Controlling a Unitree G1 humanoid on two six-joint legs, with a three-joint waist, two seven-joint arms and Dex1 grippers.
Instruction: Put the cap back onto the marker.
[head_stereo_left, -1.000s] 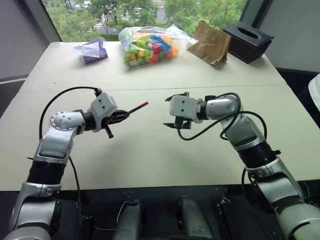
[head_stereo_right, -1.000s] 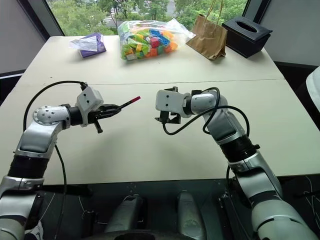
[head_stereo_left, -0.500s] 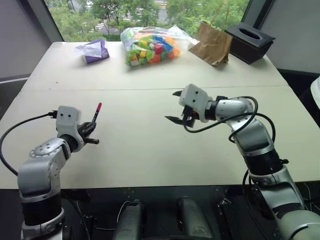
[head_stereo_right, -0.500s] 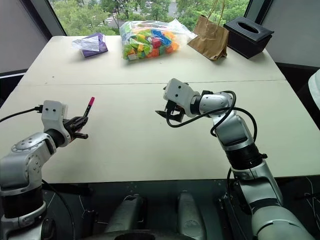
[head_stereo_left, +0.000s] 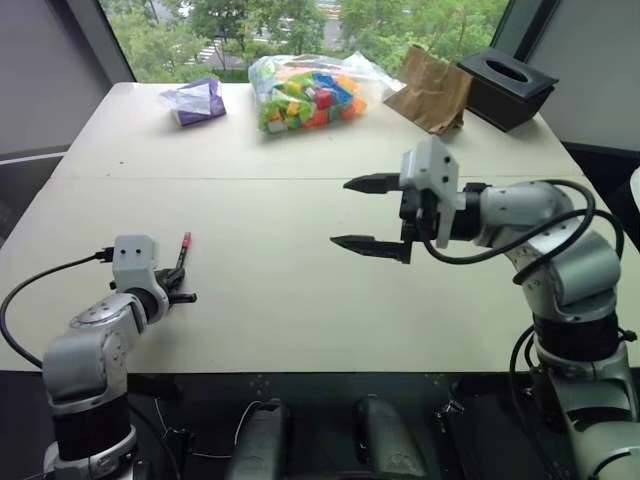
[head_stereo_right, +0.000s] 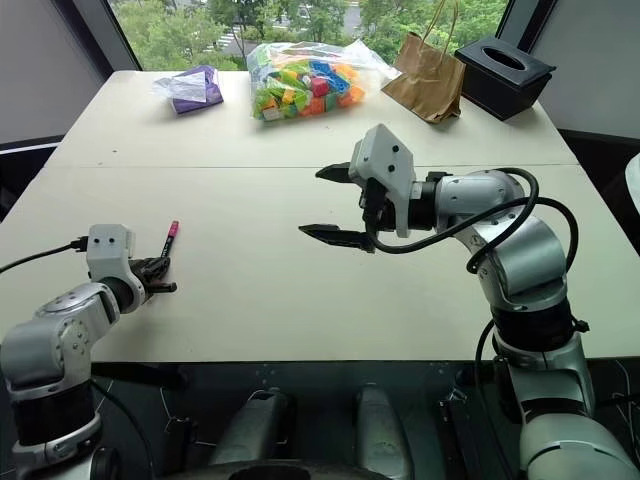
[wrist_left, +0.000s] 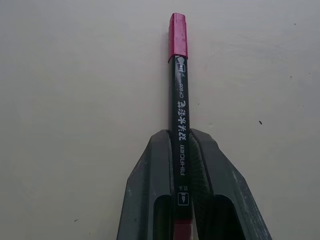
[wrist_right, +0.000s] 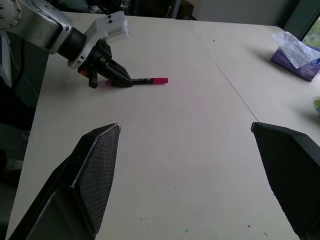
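Observation:
The marker (wrist_left: 180, 115) is a slim black pen with white print, and the red cap (wrist_left: 177, 36) sits on its far end. My left gripper (head_stereo_left: 178, 290) is shut on the marker's barrel, low over the near left of the table, with the capped end pointing away from me. The marker (wrist_right: 147, 80) rests on the table (head_stereo_left: 300, 300). My right gripper (head_stereo_left: 352, 213) hangs above the middle of the table, pointing left, open with nothing between its fingers (wrist_right: 95, 175).
Along the far edge stand a clear bag of coloured blocks (head_stereo_left: 305, 90), a purple packet (head_stereo_left: 197, 100), a brown paper bag (head_stereo_left: 432, 90) and a black tissue box (head_stereo_left: 508, 88). A seam crosses the table behind both grippers.
My left arm swung left and down to the table's near left, turning the capped marker from pointing right to pointing away. My right gripper rose and rolled, staying open.

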